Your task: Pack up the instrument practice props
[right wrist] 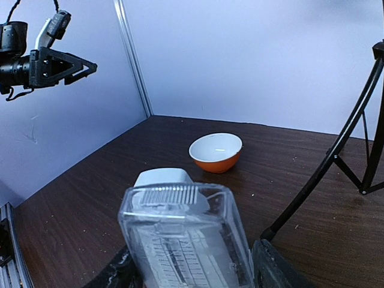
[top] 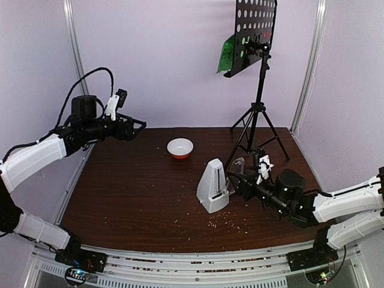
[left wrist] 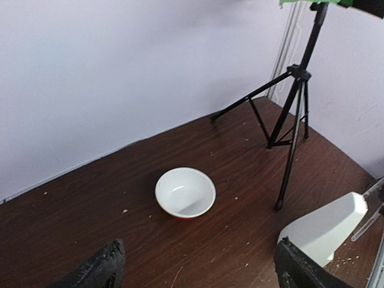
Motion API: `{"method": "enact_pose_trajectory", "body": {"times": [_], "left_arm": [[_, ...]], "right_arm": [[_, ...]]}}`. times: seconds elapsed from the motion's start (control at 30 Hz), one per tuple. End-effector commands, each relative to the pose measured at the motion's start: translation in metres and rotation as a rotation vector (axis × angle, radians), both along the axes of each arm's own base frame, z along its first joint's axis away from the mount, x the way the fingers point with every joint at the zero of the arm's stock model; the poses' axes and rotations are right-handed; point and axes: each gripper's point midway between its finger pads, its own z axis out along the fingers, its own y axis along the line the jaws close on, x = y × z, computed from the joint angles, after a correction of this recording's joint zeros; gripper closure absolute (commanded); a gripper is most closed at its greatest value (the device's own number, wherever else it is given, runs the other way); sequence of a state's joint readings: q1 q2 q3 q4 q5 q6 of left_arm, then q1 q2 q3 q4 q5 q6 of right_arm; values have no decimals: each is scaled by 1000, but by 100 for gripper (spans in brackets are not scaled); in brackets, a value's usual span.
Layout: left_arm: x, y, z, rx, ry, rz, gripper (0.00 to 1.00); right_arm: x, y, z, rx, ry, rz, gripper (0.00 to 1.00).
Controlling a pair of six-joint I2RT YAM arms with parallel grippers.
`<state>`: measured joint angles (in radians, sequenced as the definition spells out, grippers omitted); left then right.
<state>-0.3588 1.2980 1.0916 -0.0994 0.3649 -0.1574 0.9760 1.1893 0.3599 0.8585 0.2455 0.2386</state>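
Clear cover (right wrist: 183, 240) is gripped by the right hand (top: 241, 180) beside the metronome (top: 213, 186). Left hand (top: 139, 125) is held wide open, empty.

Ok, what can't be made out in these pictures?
Top view: green sheet-music page mostly hidden behind the black perforated music stand desk, itself cut by the top edge.
Right wrist view: whether the right gripper pinches the clear plastic wedge cover; the bottom edge cuts off contact.
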Motion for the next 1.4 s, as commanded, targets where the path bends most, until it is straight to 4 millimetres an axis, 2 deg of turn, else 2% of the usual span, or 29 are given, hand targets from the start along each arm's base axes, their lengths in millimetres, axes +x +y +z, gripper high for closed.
{"method": "enact_pose_trajectory", "body": {"times": [0.0, 0.17, 0.37, 0.67, 1.37], "left_arm": [[8, 25, 14, 68, -120, 98, 10], [11, 36, 4, 126, -118, 151, 10], [12, 29, -5, 121, -95, 117, 10], [11, 31, -5, 116, -99, 121, 11], [12, 30, -10, 119, -87, 123, 11]], "right_arm": [[-5, 17, 15, 55, -86, 60, 47], [-7, 28, 1, 37, -83, 71, 47], [-6, 34, -7, 10, -100, 56, 48], [1, 33, -17, 2, -109, 12, 48], [2, 40, -31, 5, -86, 25, 48]]}}
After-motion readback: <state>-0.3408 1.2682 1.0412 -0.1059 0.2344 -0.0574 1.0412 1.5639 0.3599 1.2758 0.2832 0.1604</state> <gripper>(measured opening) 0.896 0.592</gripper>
